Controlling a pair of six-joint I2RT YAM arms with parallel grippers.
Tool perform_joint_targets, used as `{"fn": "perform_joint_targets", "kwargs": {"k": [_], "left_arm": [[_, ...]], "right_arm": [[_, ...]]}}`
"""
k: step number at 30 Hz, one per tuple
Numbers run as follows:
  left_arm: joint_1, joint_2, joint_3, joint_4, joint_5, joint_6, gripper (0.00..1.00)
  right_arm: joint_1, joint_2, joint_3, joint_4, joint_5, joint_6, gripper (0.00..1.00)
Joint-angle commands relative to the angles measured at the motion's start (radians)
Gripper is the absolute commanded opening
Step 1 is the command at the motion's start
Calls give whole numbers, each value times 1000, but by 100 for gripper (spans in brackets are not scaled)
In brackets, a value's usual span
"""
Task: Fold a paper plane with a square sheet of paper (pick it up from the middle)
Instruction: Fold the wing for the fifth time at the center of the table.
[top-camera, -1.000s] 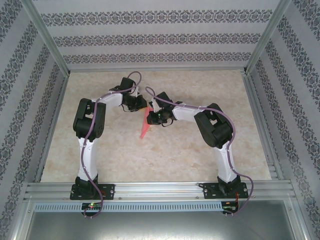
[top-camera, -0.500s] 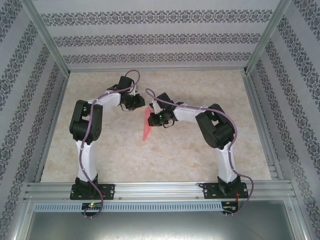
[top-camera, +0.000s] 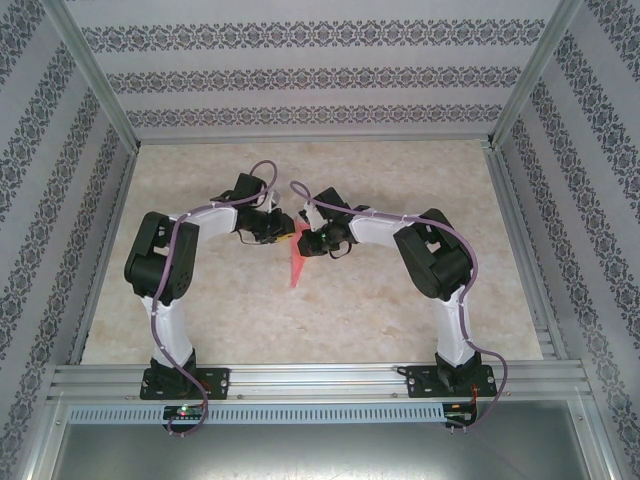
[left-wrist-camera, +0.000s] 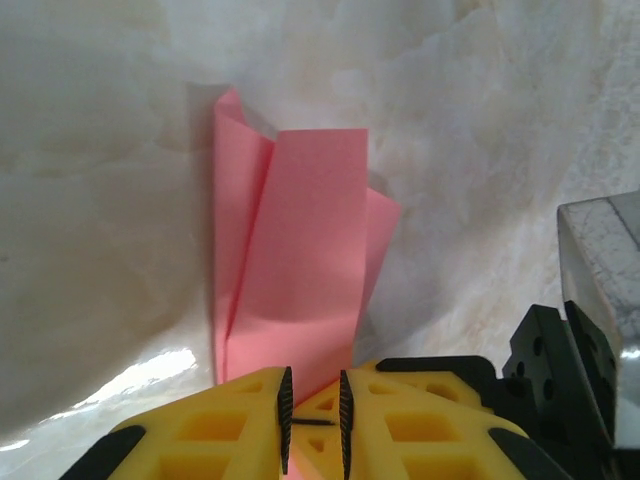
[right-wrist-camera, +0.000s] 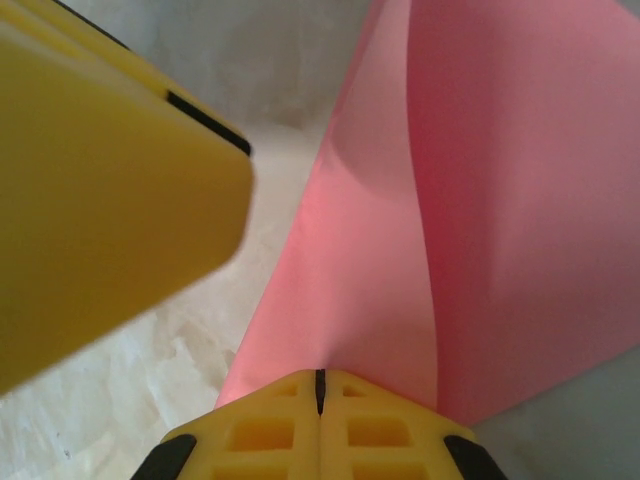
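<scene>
The pale marbled counter (top-camera: 400, 310) lies under both my arms, which bend inward and meet over its middle. From where they meet, the pink plane (top-camera: 294, 268) juts out with its tip toward the near edge. My right gripper (right-wrist-camera: 320, 385) is closed tight on the plane. My left gripper (left-wrist-camera: 312, 420), just beside it, has its jaws a narrow gap apart with the plane lying below that gap. They do not pinch it.

Arms bent inward, left gripper (left-wrist-camera: 313, 400) slightly ajar, right gripper (right-wrist-camera: 320, 380) closed
</scene>
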Motion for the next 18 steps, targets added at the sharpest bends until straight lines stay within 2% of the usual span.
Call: {"fn": "perform_joint_targets", "kwargs": {"k": [1,12,18], "left_arm": [[-20,21,22,80,47,-52,23],[-35,128,118,46,36,-48,24],[-41,160,180,-43,-61,7,24]], "right_arm": [[20,19,-48,-137,39,-27,0],[24,9,-47,-154,54,-36,0],[29,10,-37,-165,60,-39,0]]}}
